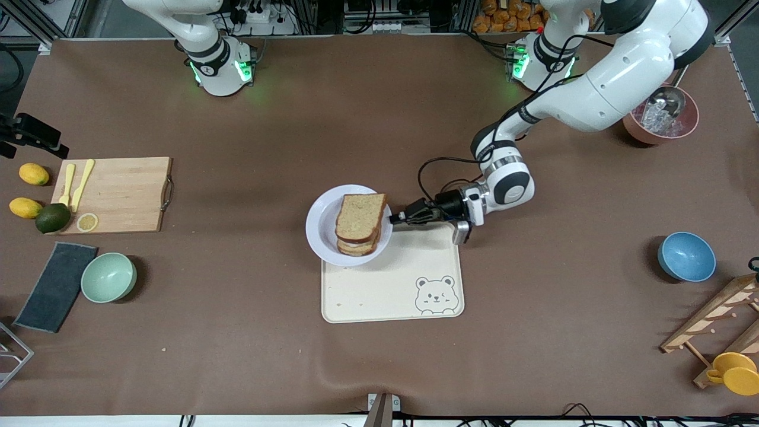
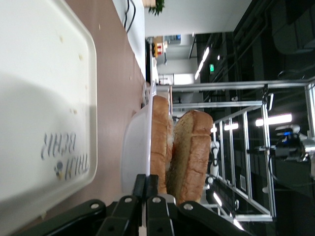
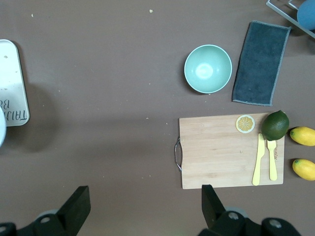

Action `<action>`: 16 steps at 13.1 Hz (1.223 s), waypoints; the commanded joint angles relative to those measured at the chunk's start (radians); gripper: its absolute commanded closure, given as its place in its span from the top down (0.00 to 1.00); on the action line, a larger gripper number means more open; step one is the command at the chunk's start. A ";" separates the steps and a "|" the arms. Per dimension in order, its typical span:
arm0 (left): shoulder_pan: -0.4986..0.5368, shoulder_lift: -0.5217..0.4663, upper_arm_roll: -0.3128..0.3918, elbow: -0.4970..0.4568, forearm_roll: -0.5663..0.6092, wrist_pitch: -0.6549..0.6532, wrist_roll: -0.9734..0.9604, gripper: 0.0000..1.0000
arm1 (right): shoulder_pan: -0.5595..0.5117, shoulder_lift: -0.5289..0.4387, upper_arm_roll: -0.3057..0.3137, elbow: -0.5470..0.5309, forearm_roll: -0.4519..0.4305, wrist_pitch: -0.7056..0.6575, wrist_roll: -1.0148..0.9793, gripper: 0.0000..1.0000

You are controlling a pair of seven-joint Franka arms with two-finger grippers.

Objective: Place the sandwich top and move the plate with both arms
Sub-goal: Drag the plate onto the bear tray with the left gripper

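Sandwich top (image 1: 361, 217): square slice of light-brown bread with a darker crust, uppermost on a stack of slices on the plate; in the left wrist view (image 2: 189, 155) it leans a little off the slice below.
Plate (image 1: 319, 228): round, pale lavender-white, overlapping the corner of the tray farther from the front camera, toward the right arm's end; the rest of it is over the worktop.
Left pincer (image 1: 396, 218): at the plate's rim on the side toward the left arm's end, fingers (image 2: 156, 212) pressed together on that rim, arm reaching low across the tray's farther edge.
Right pincer (image 3: 142, 206): spread wide and holding nothing, up over the bare worktop beside the cutting board; this arm waits.
Tray (image 1: 379, 290): rectangular, cream, with a bear drawing at the corner nearest the front camera toward the left arm's end.
Worktop (image 1: 249, 332): brown covering.
Cutting board (image 1: 121, 193): wooden, toward the right arm's end; bears a yellow knife and fork (image 1: 77, 184) and a lemon slice (image 1: 87, 222).
Lime (image 1: 53, 217): dark green, at the board's edge, just beside two lemons (image 1: 29, 190).
Green bowl (image 1: 108, 277): pale, nearer the front camera than the board, beside a dark cloth (image 1: 56, 286).
Blue bowl (image 1: 686, 256): toward the left arm's end, near a wooden rack (image 1: 711, 323).
Yellow cup (image 1: 735, 372): at the rack's nearer end.
Pink bowl (image 1: 661, 121): near the left arm's base, partly hidden by that arm.
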 commanded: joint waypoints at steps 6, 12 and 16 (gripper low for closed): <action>0.052 0.006 0.053 0.070 -0.019 0.002 0.019 0.00 | 0.017 0.008 -0.009 0.011 -0.002 -0.004 -0.006 1.00; 0.002 0.049 0.151 0.087 -0.019 0.005 0.024 0.00 | 0.015 0.008 -0.009 0.009 -0.002 -0.009 -0.006 1.00; 0.002 0.060 0.176 0.073 -0.017 0.005 0.011 0.14 | 0.012 0.009 -0.009 0.009 -0.002 -0.006 -0.006 1.00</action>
